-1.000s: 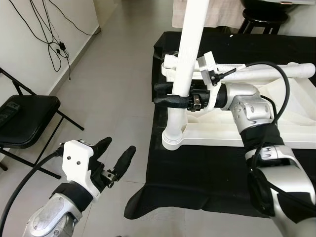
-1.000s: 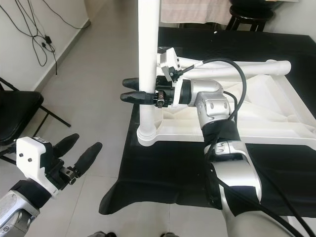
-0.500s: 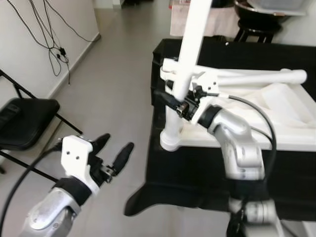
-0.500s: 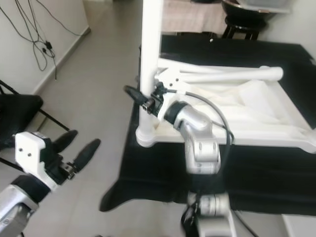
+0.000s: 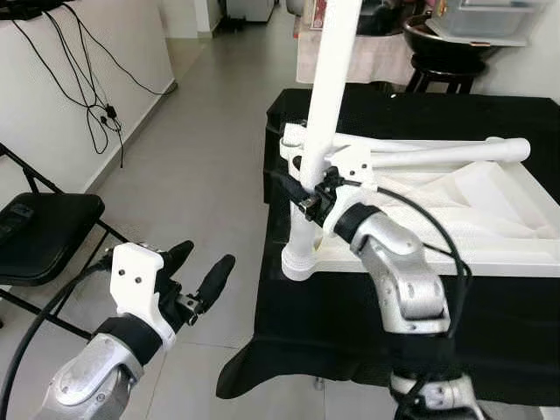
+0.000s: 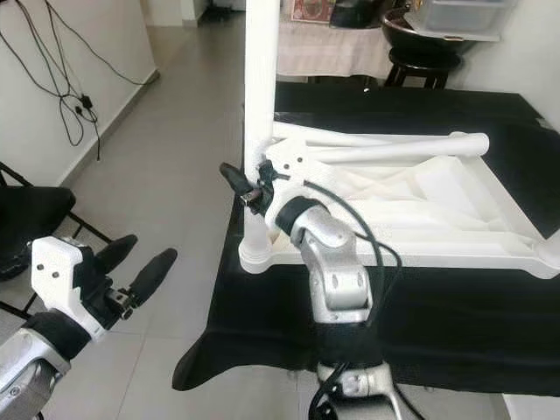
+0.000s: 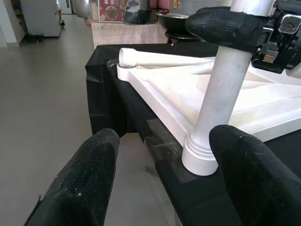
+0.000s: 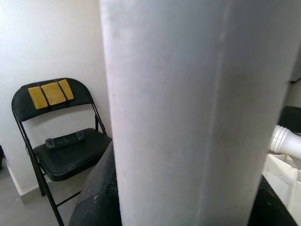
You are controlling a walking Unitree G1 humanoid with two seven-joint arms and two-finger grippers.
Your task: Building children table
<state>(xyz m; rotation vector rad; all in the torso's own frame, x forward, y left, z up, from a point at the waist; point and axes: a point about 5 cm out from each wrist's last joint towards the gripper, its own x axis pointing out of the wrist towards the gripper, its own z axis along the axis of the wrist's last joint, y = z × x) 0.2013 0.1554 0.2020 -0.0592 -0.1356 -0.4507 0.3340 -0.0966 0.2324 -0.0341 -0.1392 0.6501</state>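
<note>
Right gripper [image 5: 297, 185] fingers clamped on one upright table leg [image 5: 325, 105], left gripper [image 5: 194, 269] fingers spread, empty.

Upturned table top [image 5: 490, 219] lies on cloth-covered surface [image 5: 490, 297], right half of frame. Upright leg [image 5: 325, 114] stands at its near-left corner, centre frame. Right gripper [image 5: 302, 188] clamped around leg partway up. Second leg [image 5: 437, 155] lies across table top behind. Left gripper [image 5: 197, 273] lower left, over floor [image 5: 201, 175], fingers apart. Folding chair [image 5: 44, 232] far left. Cables [image 5: 87, 79] upper left. Stool [image 5: 437, 74] top right.
</note>
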